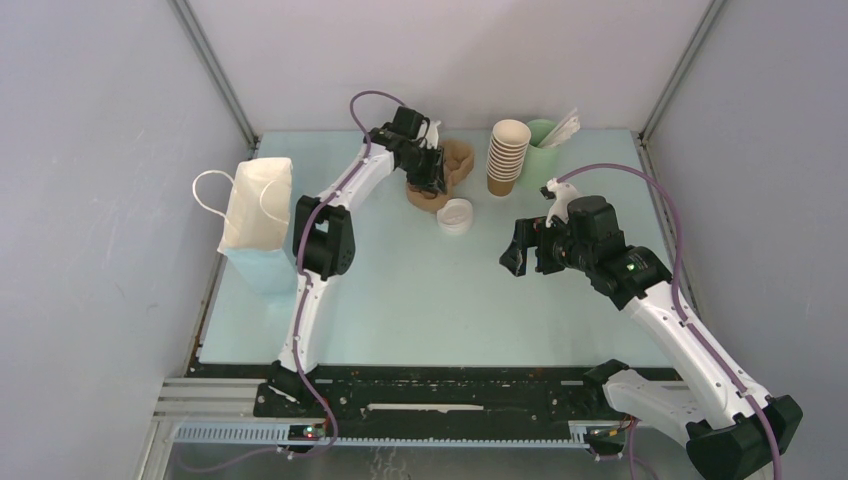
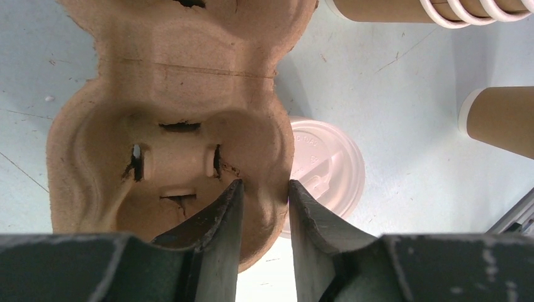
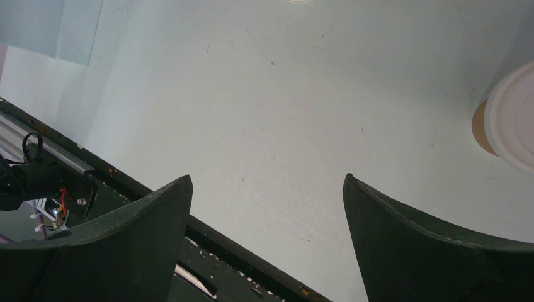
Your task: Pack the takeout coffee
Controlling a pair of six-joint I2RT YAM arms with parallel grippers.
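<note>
My left gripper (image 2: 265, 187) straddles the pulp cup carrier (image 2: 94, 157) rim, jaws part-spread; I can't tell if they pinch it. The takeout coffee (image 1: 455, 215) stands well away from the carrier, near my right gripper. My right gripper (image 3: 267, 179) gapes empty.

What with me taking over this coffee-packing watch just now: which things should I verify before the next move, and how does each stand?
1. Takeout coffee upright, lid on: ok.
2. Coffee seated in the cup carrier: not ok; it stands outside, well away from the carrier.
3. Left hand lined up on the carrier: ok, its fingers straddle the rim. Firm clamp: cannot tell.
4. Right hand open and empty: ok.
5. Paper bag upright: ok. Mouth open wide enough: cannot tell.
</note>
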